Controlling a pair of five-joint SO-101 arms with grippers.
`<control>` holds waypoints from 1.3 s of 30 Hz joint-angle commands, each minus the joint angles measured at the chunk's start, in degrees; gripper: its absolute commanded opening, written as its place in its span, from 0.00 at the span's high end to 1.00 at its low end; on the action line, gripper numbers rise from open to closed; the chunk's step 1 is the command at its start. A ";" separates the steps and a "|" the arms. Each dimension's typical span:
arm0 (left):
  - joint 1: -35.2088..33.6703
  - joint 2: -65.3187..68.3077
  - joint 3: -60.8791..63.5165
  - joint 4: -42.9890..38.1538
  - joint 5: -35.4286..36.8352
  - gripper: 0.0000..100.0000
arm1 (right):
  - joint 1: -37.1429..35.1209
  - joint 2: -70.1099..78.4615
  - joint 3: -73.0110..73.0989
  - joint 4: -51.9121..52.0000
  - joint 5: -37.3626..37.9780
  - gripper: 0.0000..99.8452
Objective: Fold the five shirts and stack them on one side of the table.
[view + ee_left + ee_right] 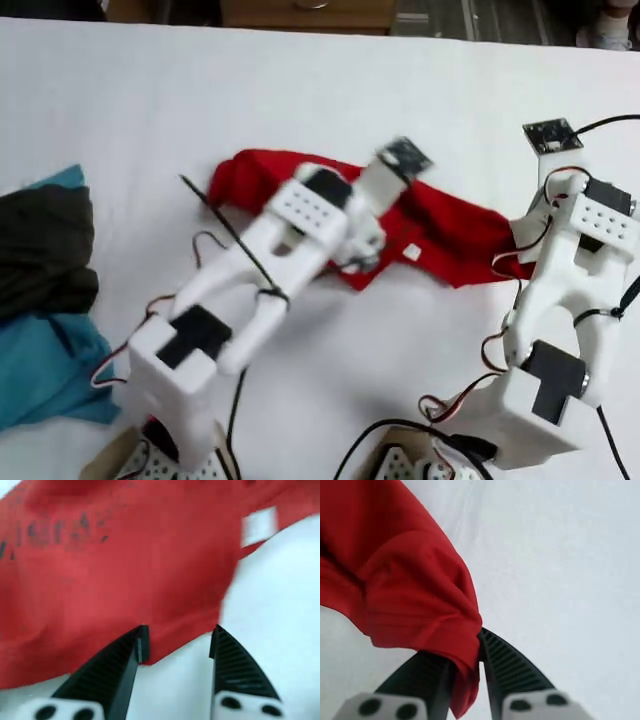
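A red shirt point(440, 235) lies crumpled across the middle of the white table point(300, 90). In the left wrist view my left gripper point(177, 637) is open just over the near hem of the red shirt point(125, 565), whose white label point(258, 525) shows at one corner. In the high view the left gripper point(365, 262) sits at the shirt's front edge. My right gripper point(470, 655) is shut on a bunched end of the red shirt point(415, 595), at the shirt's right end in the high view point(520, 265).
At the table's left edge a dark shirt point(45, 250) lies on a teal one point(45, 370). Cables trail from both arm bases near the front edge. The far part of the table is bare white cloth.
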 commanded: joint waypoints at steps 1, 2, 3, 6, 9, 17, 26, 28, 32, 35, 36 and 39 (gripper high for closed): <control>5.19 -2.90 0.57 -1.49 0.97 0.78 | 0.66 -3.56 -0.09 -0.48 -0.18 0.98; 6.15 -2.81 1.01 -1.58 0.97 0.78 | 0.75 -3.56 -0.09 -0.48 -0.18 0.98; 6.77 -2.37 1.71 -2.20 0.88 0.78 | 0.84 -3.56 -0.09 -0.48 -0.09 0.98; 6.51 1.14 3.21 -5.63 0.79 0.78 | 0.84 -3.56 0.00 -0.48 -0.09 0.98; 5.36 6.51 1.19 -6.86 0.79 0.78 | 0.84 -3.56 0.00 -0.48 0.00 0.98; 0.44 18.64 -17.54 6.51 0.62 0.82 | 0.84 -3.56 -0.09 -0.31 0.26 0.98; -9.41 22.51 -34.86 23.56 -2.29 0.98 | 0.84 -3.56 0.09 -0.31 0.26 0.98; -11.52 22.51 -39.78 27.16 -2.46 0.98 | 0.75 -3.56 0.09 -0.31 0.26 0.98; -14.51 22.51 -49.89 33.41 -4.92 0.98 | 0.04 -3.56 -0.09 -0.22 0.44 0.98; -16.97 21.54 -53.23 33.49 -4.92 0.98 | -1.80 -5.05 -1.05 -0.48 2.37 0.98; -17.49 20.66 -53.14 33.49 -4.92 0.98 | -2.51 -6.46 -1.49 -0.48 2.73 0.98; -18.73 16.44 -51.91 33.49 -4.92 0.98 | -5.05 -12.70 -2.81 -0.31 2.73 0.98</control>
